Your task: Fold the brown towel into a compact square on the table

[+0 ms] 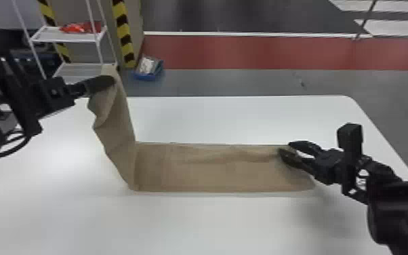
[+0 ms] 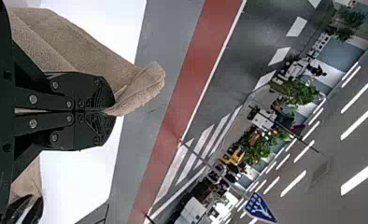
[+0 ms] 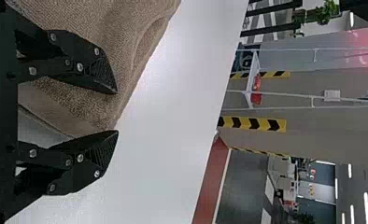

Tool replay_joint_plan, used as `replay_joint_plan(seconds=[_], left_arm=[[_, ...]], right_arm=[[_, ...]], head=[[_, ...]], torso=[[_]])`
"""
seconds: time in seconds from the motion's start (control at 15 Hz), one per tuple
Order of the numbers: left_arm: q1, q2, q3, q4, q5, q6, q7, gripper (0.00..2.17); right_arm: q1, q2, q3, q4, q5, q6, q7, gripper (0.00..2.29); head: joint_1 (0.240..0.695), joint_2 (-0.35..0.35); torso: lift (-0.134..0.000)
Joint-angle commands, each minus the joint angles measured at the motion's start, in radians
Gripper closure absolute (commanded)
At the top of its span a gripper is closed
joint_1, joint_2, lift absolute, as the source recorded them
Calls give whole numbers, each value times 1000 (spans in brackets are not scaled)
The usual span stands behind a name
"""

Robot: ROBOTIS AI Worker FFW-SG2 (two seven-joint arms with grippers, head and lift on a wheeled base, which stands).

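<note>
Left black gripper (image 1: 111, 80) is pinching long brown cloth towel (image 1: 213, 169) partly aloft, likely for folding; right black gripper (image 1: 284, 148) is gaping.

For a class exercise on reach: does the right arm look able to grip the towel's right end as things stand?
Probably yes: the right gripper stands open right at that end of the towel, and nothing visible blocks its way.

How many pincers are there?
2. The left pincer is up in the air, holding one end of the towel. The right pincer is open at the towel's other end.
</note>
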Motion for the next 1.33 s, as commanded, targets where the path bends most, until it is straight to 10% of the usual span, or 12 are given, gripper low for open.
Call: replay_joint_plan(seconds=[0.0, 0.53, 0.6, 0.73, 1.27], left_arm=[[4, 0, 0, -2, 0, 0, 0, 1791], [4, 0, 2, -3, -2, 0, 0, 1791], [6, -2, 2, -3, -2, 0, 0, 1791], [6, -2, 2, -5, -2, 0, 0, 1791], [9, 3, 2, -6, -2, 0, -11, 1794]], right_arm=[[-1, 0, 1, -1, 0, 9, 3, 853], [16, -2, -11, -32, -14, 12, 6, 1207], [16, -2, -13, -33, -17, 9, 2, 1173], [16, -2, -13, -33, -19, -12, -18, 356], [-13, -2, -8, 20, 11, -28, -26, 346]], head=[[695, -20], [695, -21], [695, -21], [695, -22], [695, -30]], torso=[[-128], [-128], [-128], [-128], [-128]])
